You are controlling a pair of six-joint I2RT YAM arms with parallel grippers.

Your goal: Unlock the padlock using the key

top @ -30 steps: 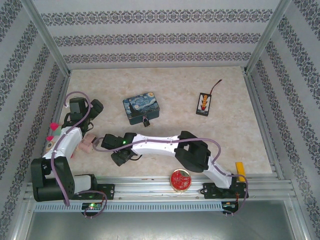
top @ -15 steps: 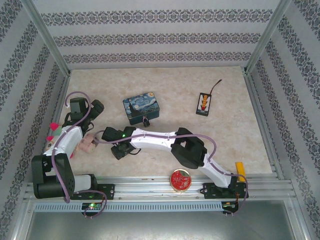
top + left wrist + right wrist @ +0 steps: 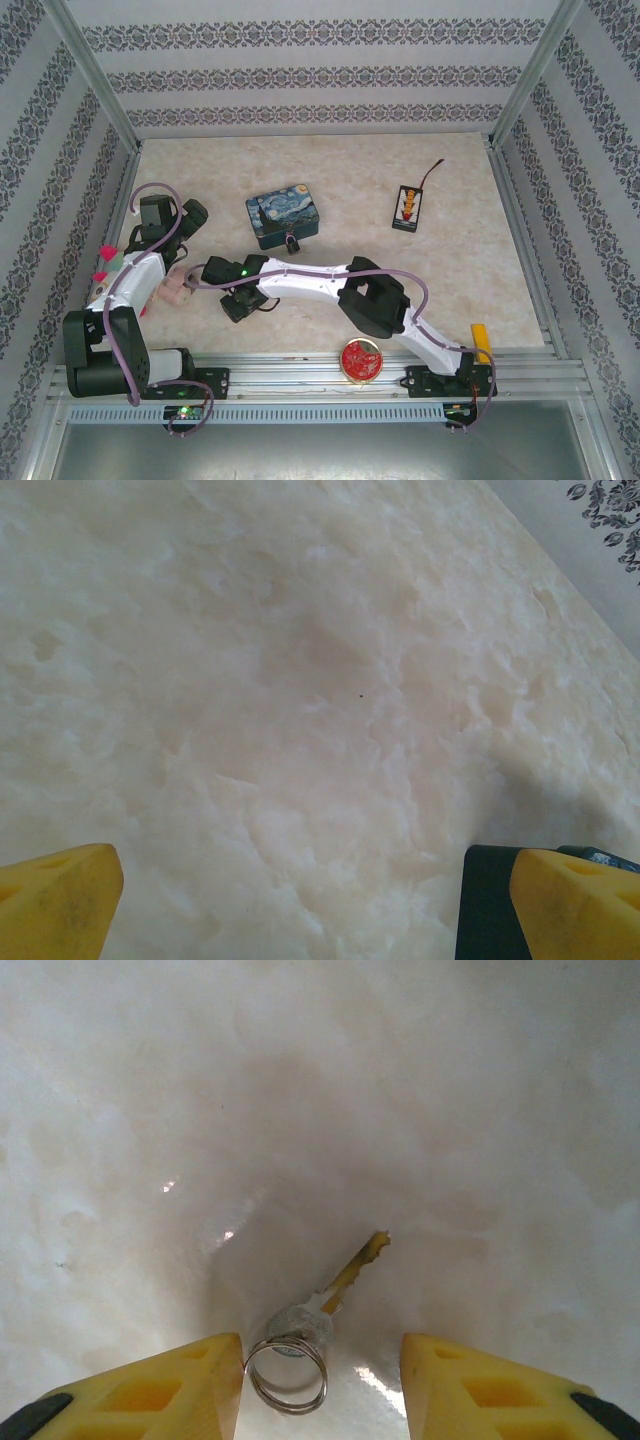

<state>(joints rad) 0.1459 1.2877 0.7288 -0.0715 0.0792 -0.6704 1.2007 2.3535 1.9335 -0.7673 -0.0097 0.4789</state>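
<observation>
The key [image 3: 340, 1285] lies flat on the pale table, its brass blade pointing up and right, its silver head on a wire ring [image 3: 287, 1372]. My right gripper [image 3: 322, 1380] is open just above it with a yellow finger on each side; the ring touches the left finger [image 3: 170, 1390]. From above, the right gripper [image 3: 238, 300] sits left of centre, in front of the padlock [image 3: 291, 242], which rests against the starry-night tin [image 3: 283, 215]. My left gripper [image 3: 183, 223] is near the left wall. It [image 3: 295, 905] is wide open over bare table.
A black remote-like board with a cable [image 3: 407, 205] lies at the back right. A red round dish [image 3: 360, 358] and a yellow piece [image 3: 481, 338] sit by the front rail. A pink and red object [image 3: 108, 258] is at the left wall.
The right arm has folded closer in and its gripper has shifted slightly left and away from the rail. The left arm has stayed still.
</observation>
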